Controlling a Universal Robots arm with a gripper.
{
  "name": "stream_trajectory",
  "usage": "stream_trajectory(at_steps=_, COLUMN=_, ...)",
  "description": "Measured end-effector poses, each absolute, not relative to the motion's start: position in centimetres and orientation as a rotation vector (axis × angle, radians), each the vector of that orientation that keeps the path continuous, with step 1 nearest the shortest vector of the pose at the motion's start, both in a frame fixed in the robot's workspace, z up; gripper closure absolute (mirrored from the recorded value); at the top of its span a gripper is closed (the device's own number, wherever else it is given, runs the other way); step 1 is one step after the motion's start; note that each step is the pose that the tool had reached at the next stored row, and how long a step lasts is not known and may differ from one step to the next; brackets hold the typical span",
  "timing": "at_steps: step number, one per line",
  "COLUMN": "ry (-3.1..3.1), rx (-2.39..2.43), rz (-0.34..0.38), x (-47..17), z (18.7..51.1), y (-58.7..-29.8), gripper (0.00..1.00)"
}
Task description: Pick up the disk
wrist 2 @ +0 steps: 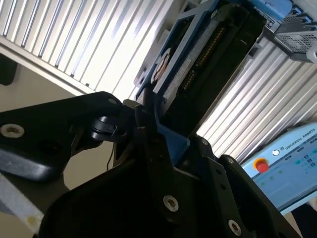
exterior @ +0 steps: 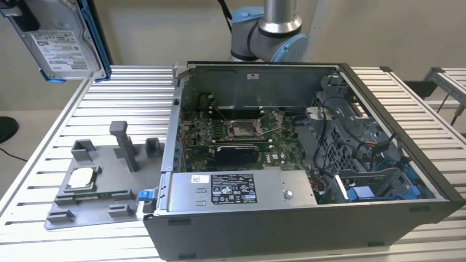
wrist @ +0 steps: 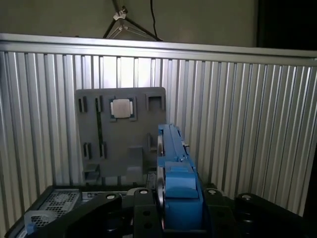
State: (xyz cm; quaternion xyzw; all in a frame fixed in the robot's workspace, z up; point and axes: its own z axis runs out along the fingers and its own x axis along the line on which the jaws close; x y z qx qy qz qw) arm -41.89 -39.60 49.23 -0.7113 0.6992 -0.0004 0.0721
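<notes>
The disk, a silver hard drive with a white label and a blue carrier frame, hangs high in the air at the exterior view's upper left, well above the slatted table. My gripper is shut on its edge from above. In the first wrist view the disk stands edge-on between the black fingers, with my gripper clamped on the blue frame. The second wrist view shows the disk's underside and connector, held by my gripper.
An open computer case fills the middle of the slatted aluminium table. A grey fixture plate with posts and a small square chip lies to the exterior view's left of it. The arm's base stands behind the case.
</notes>
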Motion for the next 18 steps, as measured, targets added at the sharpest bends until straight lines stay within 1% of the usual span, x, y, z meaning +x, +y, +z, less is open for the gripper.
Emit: stream_trajectory(at_steps=18, ry=2.100, rx=-2.138, rz=-0.001, x=-37.6, z=49.2, y=-39.3, gripper=1.00)
